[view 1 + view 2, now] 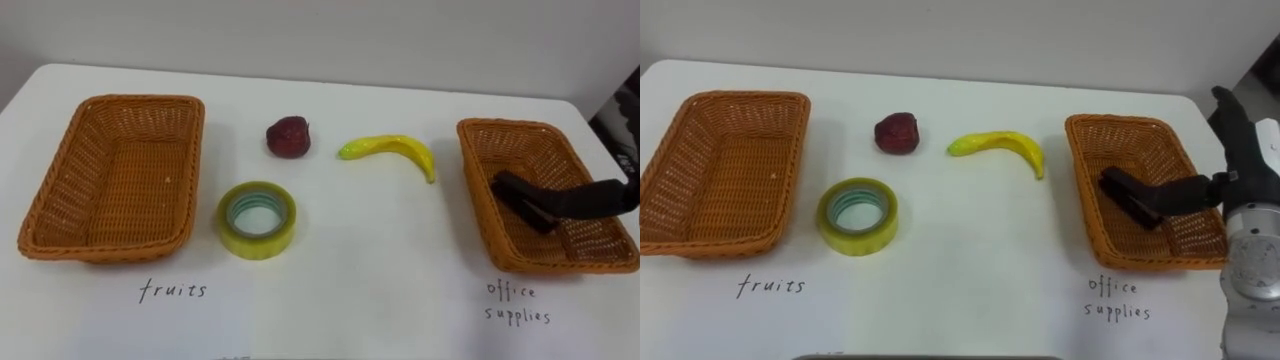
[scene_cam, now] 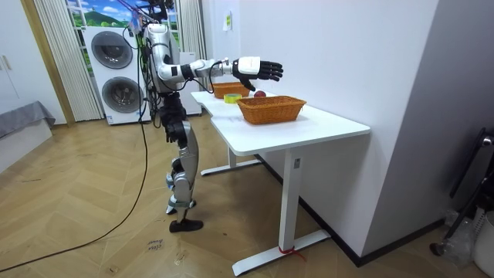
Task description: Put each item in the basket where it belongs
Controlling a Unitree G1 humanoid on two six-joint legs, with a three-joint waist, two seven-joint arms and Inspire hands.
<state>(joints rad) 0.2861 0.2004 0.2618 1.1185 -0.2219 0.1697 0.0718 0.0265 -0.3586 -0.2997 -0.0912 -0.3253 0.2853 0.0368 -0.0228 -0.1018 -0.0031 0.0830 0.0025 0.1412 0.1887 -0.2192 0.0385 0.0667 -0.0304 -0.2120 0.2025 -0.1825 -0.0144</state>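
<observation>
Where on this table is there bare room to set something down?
The widest bare patch of table lies between the tape roll and the right basket, in front of the banana. The left basket is empty too. Tighter: the gap between red fruit and tape roll, and the right basket under the right hand.

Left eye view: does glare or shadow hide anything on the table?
Left eye view: even light, faint shadows beside the tape roll and banana, no glare on the table. Right eye view: same; the right basket's dark item is unclear.
</observation>
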